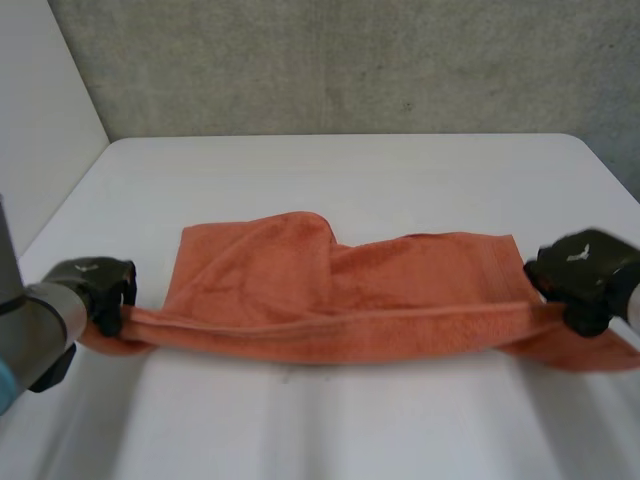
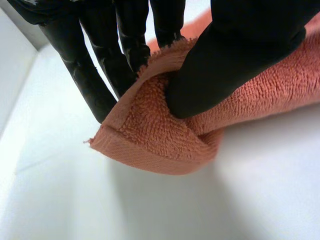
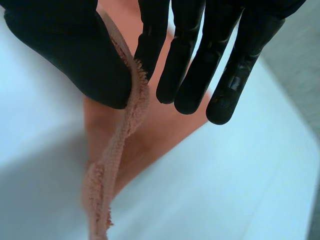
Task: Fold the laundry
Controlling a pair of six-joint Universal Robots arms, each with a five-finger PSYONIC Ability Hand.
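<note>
An orange terry towel lies across the white table, its near edge lifted and stretched between both hands. My left hand pinches the towel's near left corner between thumb and fingers, just above the table. My right hand pinches the near right corner, the hem caught between thumb and fingers, with the rest of the towel hanging below. The far part of the towel rests bunched on the table.
A grey wall stands behind the table's far edge. A white side wall rises at the left. Bare tabletop lies in front of the towel and beyond it.
</note>
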